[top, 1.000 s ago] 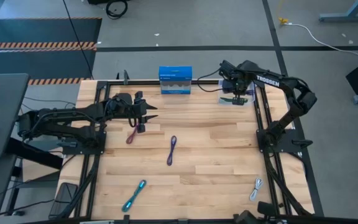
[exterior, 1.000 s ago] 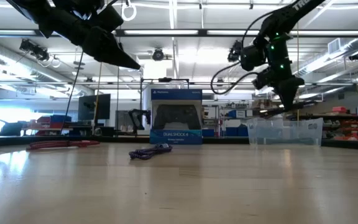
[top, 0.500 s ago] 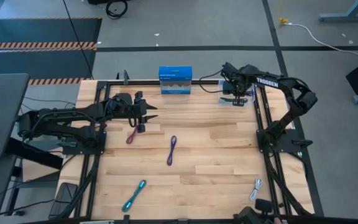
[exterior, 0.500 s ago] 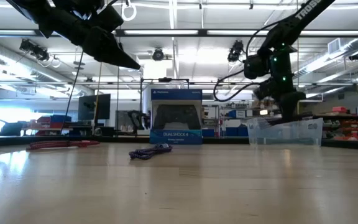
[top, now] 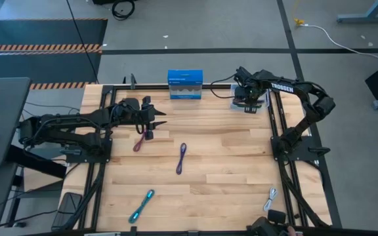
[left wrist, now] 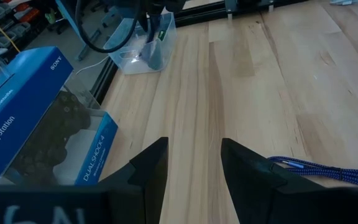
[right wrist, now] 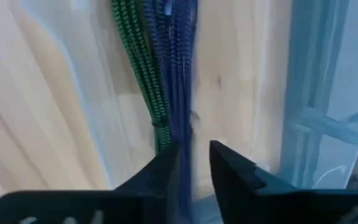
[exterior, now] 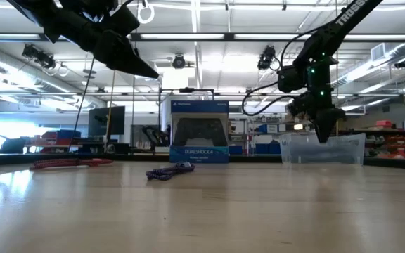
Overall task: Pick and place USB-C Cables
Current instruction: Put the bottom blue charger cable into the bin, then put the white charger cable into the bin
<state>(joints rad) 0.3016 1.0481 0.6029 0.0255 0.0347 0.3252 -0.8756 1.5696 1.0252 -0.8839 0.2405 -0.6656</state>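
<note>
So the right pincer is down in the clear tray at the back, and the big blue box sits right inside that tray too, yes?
Not quite. The right pincer is down in the clear tray, but the blue box stands on the table beside the tray, apart from it. The high view shows this.

— What is the desk made of?

— Pale wood, jointed planks with visible grain, smooth with a soft satin sheen; from low down it reflects the ceiling lights. Its frame is black matt metal.

— And the tray under your right end effector?

— The tray is clear plastic, glossy and see-through. The green cable and the blue-purple cable in it wear woven braid, rough-looking and matt.

— Your fingers?

— Dark matt plastic, smooth, same on my left end effector.

— The blue box?

— Glossy printed cardboard with a clear plastic window.
</note>
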